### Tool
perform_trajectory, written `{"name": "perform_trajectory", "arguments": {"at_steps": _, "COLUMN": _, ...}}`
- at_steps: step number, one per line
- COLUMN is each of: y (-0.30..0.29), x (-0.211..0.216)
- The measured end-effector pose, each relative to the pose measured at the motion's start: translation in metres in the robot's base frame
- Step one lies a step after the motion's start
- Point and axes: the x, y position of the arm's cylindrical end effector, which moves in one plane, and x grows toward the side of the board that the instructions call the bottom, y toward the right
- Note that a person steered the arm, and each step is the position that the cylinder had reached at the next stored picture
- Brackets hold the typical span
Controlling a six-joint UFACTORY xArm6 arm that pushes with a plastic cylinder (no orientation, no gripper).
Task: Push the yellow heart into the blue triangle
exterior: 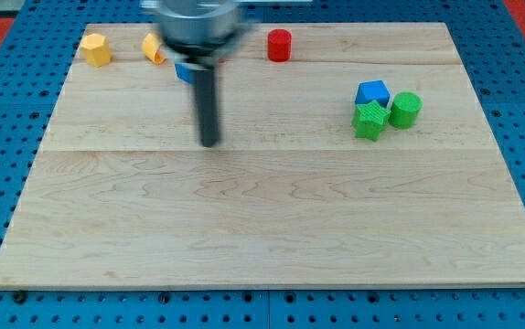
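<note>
A yellow block [153,47], partly hidden by the arm so its shape is unclear, lies near the view's top left. A blue block [185,72] sits just right of and below it, mostly hidden behind the rod, so its shape cannot be made out. Another yellow block [97,49] lies further left. My tip [209,142] moves just over the board below the blue block, a short way apart from both.
A red cylinder [279,45] stands at the top centre. At the right, a blue block [372,92], a green star-like block [369,120] and a green cylinder [405,109] cluster together. The wooden board [272,228] ends in a blue pegboard surround.
</note>
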Motion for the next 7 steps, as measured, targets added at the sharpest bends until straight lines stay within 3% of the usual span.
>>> {"name": "perform_trajectory", "arguments": {"at_steps": 1, "y": -0.132, "x": -0.057}}
{"name": "perform_trajectory", "arguments": {"at_steps": 2, "y": -0.183, "x": -0.12}}
{"name": "perform_trajectory", "arguments": {"at_steps": 3, "y": -0.157, "x": -0.128}}
{"name": "perform_trajectory", "arguments": {"at_steps": 4, "y": -0.092, "x": -0.155}}
{"name": "perform_trajectory", "arguments": {"at_steps": 7, "y": -0.184, "x": -0.169}}
